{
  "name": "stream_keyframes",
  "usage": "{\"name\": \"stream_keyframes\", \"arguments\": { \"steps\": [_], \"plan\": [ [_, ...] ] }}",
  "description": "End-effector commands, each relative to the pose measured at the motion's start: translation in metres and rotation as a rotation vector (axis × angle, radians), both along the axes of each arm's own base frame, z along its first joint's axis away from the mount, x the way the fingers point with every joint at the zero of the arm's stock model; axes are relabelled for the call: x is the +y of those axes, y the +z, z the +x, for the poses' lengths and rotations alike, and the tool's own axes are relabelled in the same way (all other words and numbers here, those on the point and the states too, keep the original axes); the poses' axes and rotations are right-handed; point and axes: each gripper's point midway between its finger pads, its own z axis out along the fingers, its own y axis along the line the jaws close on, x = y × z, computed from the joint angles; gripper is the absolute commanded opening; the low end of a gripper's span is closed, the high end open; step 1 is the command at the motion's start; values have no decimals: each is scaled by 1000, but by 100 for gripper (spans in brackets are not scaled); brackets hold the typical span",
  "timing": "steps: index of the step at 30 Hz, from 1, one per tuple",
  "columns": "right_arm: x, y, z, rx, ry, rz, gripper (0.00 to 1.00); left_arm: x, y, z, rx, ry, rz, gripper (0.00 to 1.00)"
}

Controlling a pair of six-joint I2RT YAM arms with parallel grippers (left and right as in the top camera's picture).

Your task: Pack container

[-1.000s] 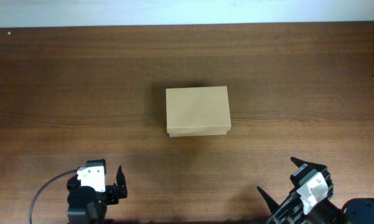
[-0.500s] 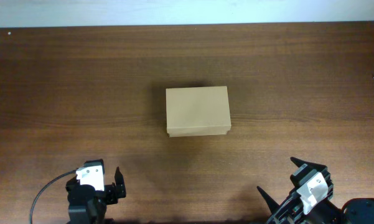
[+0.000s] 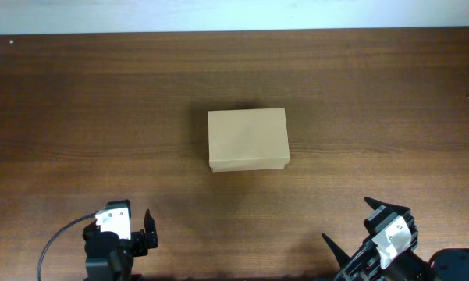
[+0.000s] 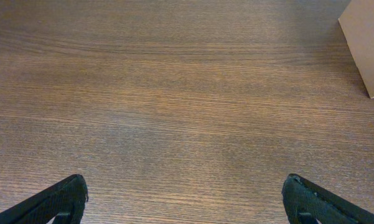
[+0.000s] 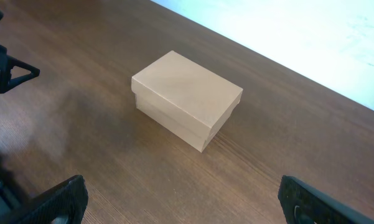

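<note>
On your L, the left gripper (image 4: 183,194) sat low at the near edge of the wooden table (image 3: 101,101). Its jaws were spread wide w/ nothing btwn them, and the L wrist cam showed only bare wood grain btwn the two black fingertips (image 4: 68,198). The container (image 3: 247,139) lay well apart from that pincer, ahead of it and off to the R. In the L wrist view you got just one corner of the box, at the top-R edge.

Mid-table, the cardboard box rested flat on the wood, long sides running L-R in the overhead view. The lid was shut and level, its front lip sitting over the base. Nothing touched it.

On your R, the right gripper (image 5: 180,196) also sat at the near edge, jaws spread wide and empty. The box was well apart from it too, ahead and to the L. The R wrist cam saw the box cornerwise, roughly centred above the gap btwn its fingertips (image 5: 71,193).
</note>
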Motion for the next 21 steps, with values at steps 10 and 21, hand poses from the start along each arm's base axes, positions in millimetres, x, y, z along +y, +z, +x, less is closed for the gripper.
{"name": "stream_keyframes", "arguments": {
  "steps": [10,21],
  "plan": [
    [-1,2,1,-21,-4,-3,99,0,-3,0,-1,-9,13,100],
    [-34,-67,28,30,-247,-65,99,0,-3,0,-1,-9,13,100]
  ]
}}
